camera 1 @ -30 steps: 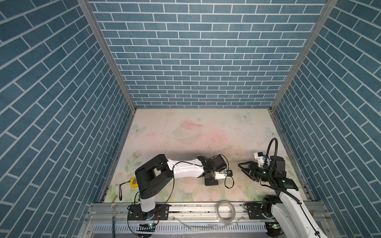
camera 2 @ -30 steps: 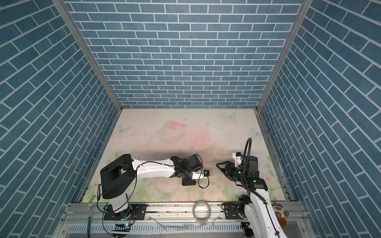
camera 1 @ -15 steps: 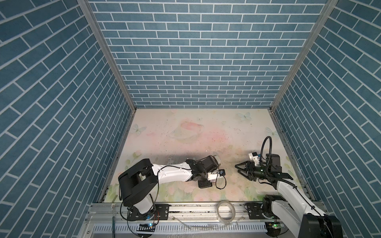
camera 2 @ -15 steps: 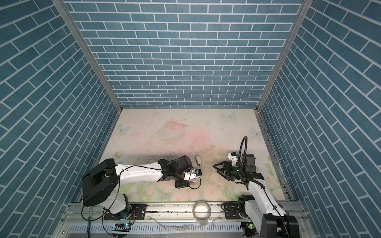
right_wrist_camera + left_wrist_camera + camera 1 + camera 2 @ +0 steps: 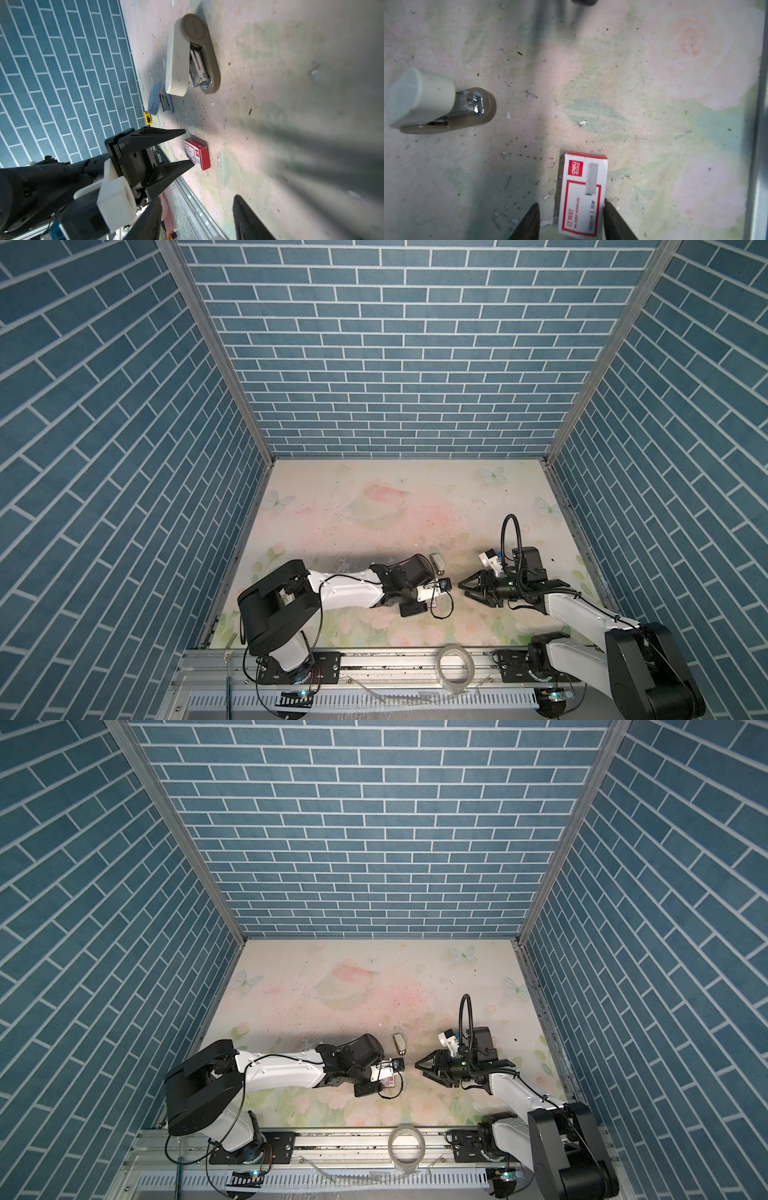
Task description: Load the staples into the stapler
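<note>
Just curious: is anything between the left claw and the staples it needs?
No staple strips show. If they are inside the closed white-and-red box, its cardboard stands between them and the left gripper, whose open jaws straddle it.

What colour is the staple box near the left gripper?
Staple box: white with red trim, clearest in left wrist view.

The white-and-red staple box (image 5: 582, 195) is showing the brand "deli" in white on a red square. Red characters "订书钉" are running along its framed face, and the smaller print beside them is blurring out.
</note>
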